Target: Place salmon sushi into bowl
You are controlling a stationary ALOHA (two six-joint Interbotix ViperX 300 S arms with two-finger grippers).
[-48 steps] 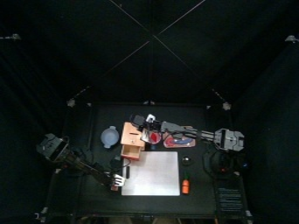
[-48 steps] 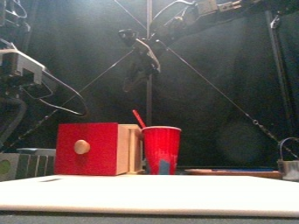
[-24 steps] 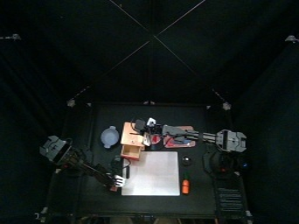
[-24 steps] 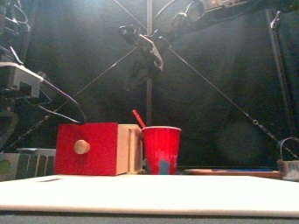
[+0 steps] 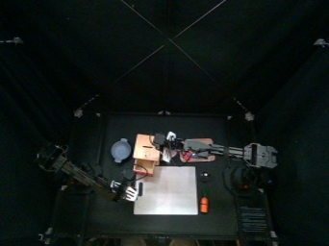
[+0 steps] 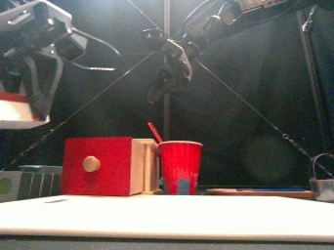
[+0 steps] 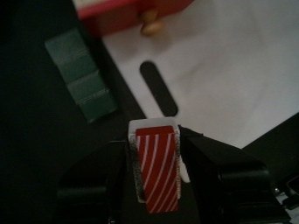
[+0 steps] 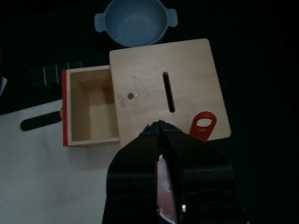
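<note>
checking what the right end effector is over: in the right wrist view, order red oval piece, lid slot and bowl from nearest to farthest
1. red oval piece, at the lid's edge beside the right end effector
2. lid slot, mid-lid
3. bowl, beyond the tan box

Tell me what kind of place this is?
Looks like a robot test pen, not a real kitchen: black curtains all round, a small black table with two arms, and props on it: a wooden box, bowl and red cup.
</note>
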